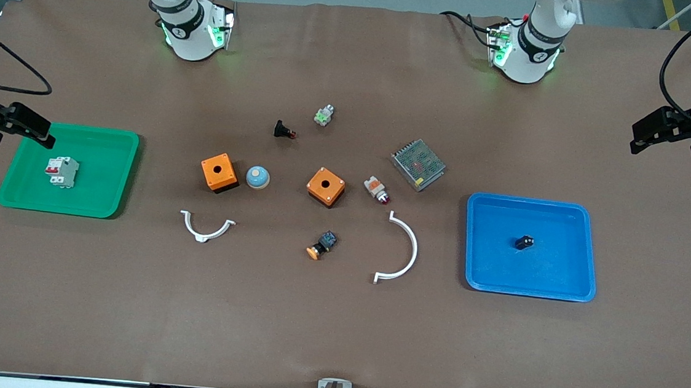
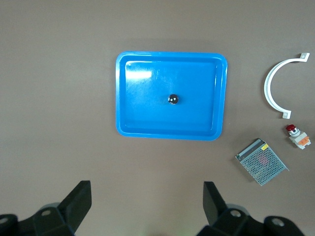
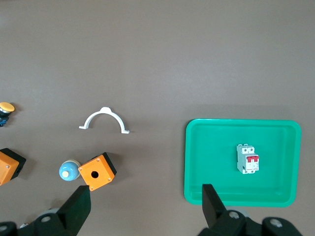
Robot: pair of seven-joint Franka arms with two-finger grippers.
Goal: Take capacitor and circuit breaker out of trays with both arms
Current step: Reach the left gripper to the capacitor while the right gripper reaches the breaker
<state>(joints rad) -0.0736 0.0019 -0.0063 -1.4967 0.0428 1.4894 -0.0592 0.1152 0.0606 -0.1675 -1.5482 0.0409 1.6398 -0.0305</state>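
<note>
Nearest me, the capacitor (image 1: 524, 242) sits in the blue tray (image 1: 581, 256) and the circuit breaker (image 1: 62, 171) in the green tray (image 1: 104, 200); both my pincers, left pincer (image 2: 147, 204) and right pincer (image 3: 146, 206), hang wide open and empty, so next I'd descend.

Capacitor (image 1: 524, 242) and circuit breaker (image 1: 62, 171) in separate trays (image 1: 588, 250)

Green tray (image 3: 194, 162) holds the circuit breaker (image 3: 247, 158) — lying flat near mid-floor, red levers up, clear of every rim. Right gripper (image 3: 145, 206) fingers spread wide, nothing between them. On the bare table: white clip (image 3: 104, 119), orange box (image 3: 97, 171) close beside a blue dome (image 3: 68, 170) — second orange box (image 3: 9, 166) and orange-capped button (image 3: 5, 110) at the frame edge.
</note>
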